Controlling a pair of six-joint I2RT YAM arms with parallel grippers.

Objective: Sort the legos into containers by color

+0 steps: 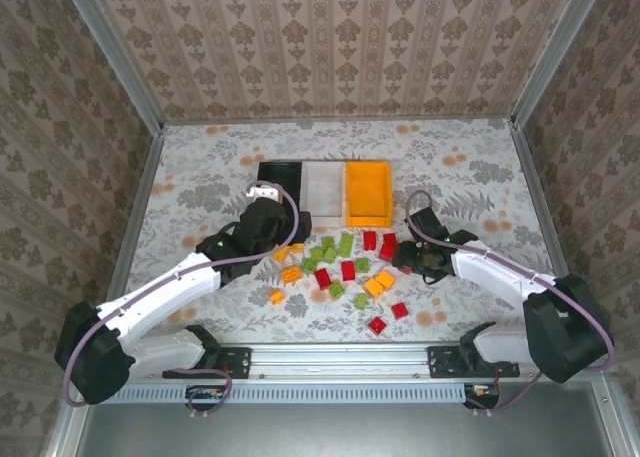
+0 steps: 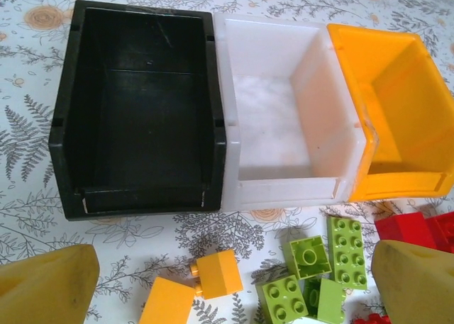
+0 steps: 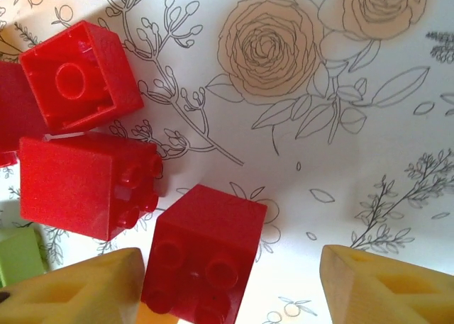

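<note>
Yellow-padded left pincer (image 2: 230,285) gapes wide and holds nothing. Its arm is stretched toward 12 o'clock, just short of the black bin (image 2: 138,108). Right arm bends in from 3 o'clock. The right pincer (image 3: 234,288) is partly open, straddling a red brick (image 3: 202,253) that lies on its side. One finger (image 3: 78,288) is just beside the brick, the other apart from it. Legos (image 1: 345,272) lie scattered on the desk (image 1: 200,157) at 6 o'clock of the bins. Black bin, white bin (image 2: 273,118) and orange bin (image 2: 397,104) touch in a row running 9 to 3, each with its long axis 12 to 6.

Left arm (image 1: 170,282) extended, jaws wide, right arm (image 1: 495,269) extended, jaws parted.
</note>
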